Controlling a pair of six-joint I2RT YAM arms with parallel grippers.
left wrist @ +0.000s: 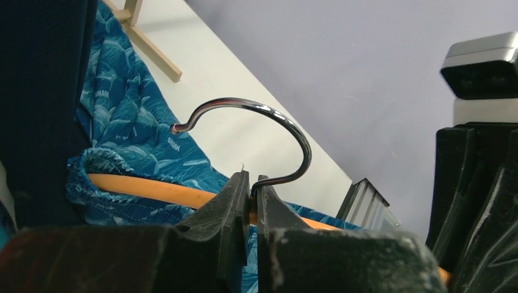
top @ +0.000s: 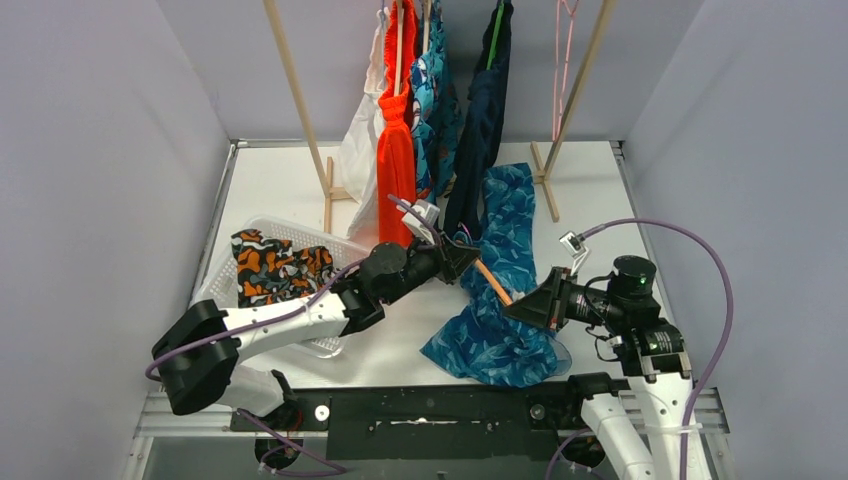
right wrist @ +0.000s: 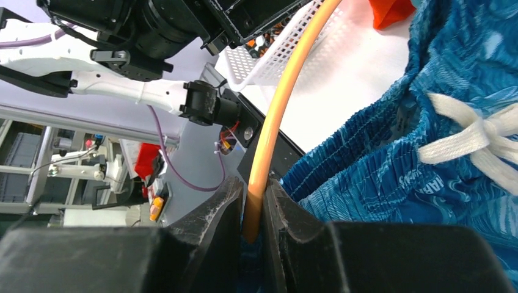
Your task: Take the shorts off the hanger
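Blue patterned shorts (top: 505, 290) hang on an orange hanger (top: 493, 282) held over the table between my two grippers. My left gripper (top: 462, 256) is shut on the hanger at the base of its metal hook (left wrist: 269, 116). My right gripper (top: 520, 308) is shut on the orange hanger bar (right wrist: 275, 116), beside the shorts' waistband and white drawstring (right wrist: 470, 134). Orange shorts (top: 396, 130), teal shark-print shorts (top: 436, 100) and navy shorts (top: 485, 110) hang on the rack behind. Camouflage shorts (top: 275, 268) lie in the white basket (top: 300, 232).
The wooden rack's legs (top: 548, 185) stand at the back of the table. A white garment (top: 358, 150) hangs left of the orange shorts. An empty pink hanger (top: 566, 40) hangs at the rack's right. Grey walls enclose the table on both sides.
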